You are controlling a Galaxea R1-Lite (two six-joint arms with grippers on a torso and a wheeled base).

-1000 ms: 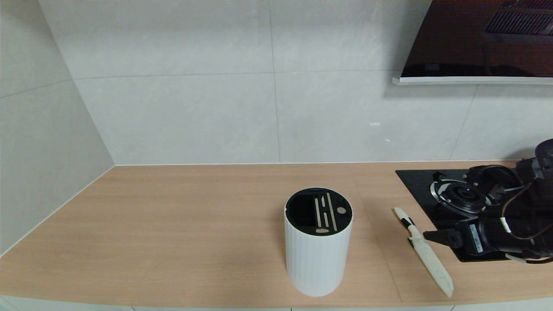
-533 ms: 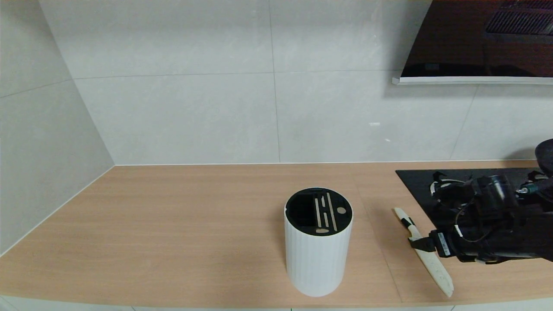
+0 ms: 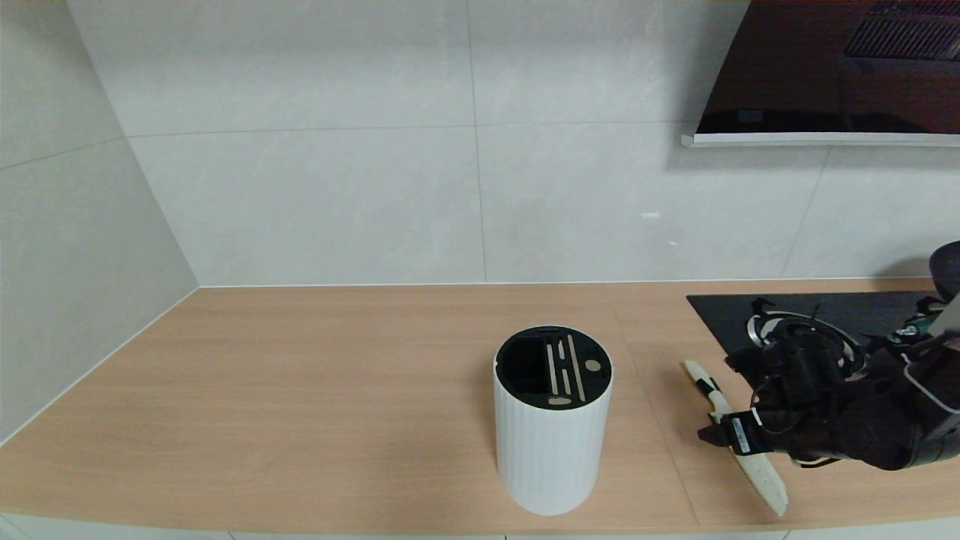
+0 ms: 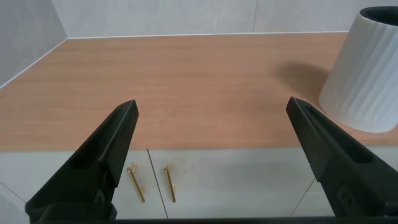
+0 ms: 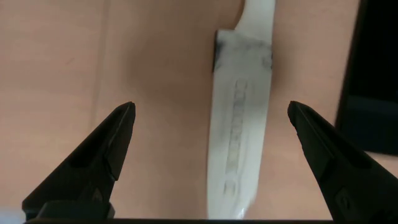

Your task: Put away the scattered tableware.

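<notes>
A cream knife (image 3: 759,471) with a black band lies on the wooden counter right of the white ribbed holder (image 3: 553,439), its blade toward the front edge. My right gripper (image 3: 721,437) hovers over the knife's middle, open. In the right wrist view the blade (image 5: 240,140) runs between the spread fingers (image 5: 118,140), not touched. The holder's black slotted top holds nothing. My left gripper (image 4: 211,106) is open and holds nothing, low at the counter's front edge, with the holder (image 4: 364,74) off to one side.
A black hob (image 3: 724,315) with a burner ring (image 3: 761,324) lies at the counter's back right, close behind the right arm. A dark range hood (image 3: 825,71) hangs above it. Cabinet doors with gold handles (image 4: 134,183) sit below the counter edge.
The right arm has swung left from above the hob. Its gripper went from beside the knife to over its middle. Knife and holder have not moved.
</notes>
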